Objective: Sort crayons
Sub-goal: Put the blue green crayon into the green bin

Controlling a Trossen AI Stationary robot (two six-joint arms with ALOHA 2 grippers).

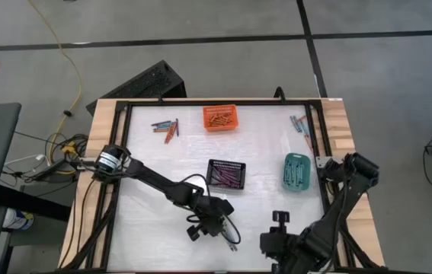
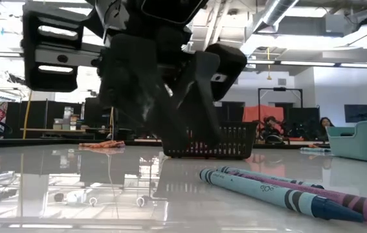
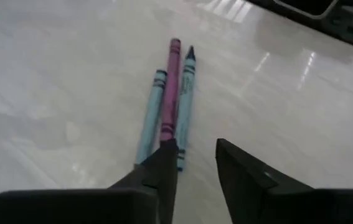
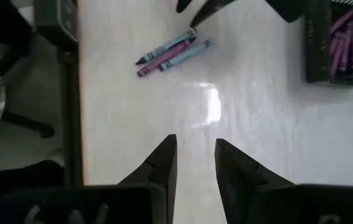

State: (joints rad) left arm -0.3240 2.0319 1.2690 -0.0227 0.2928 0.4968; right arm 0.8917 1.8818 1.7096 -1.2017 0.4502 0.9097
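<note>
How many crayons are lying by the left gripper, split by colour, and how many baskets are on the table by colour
Crayons by the left gripper:
teal-blue crayons: 2
purple crayon: 1
Total: 3 crayons

Baskets on the table:
orange basket: 1
black basket: 1
teal basket: 1
Total: 3 baskets

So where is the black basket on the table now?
In the high view the black basket sits near the table's middle, holding purple crayons, between the orange basket farther back and the teal basket to its right.
</note>
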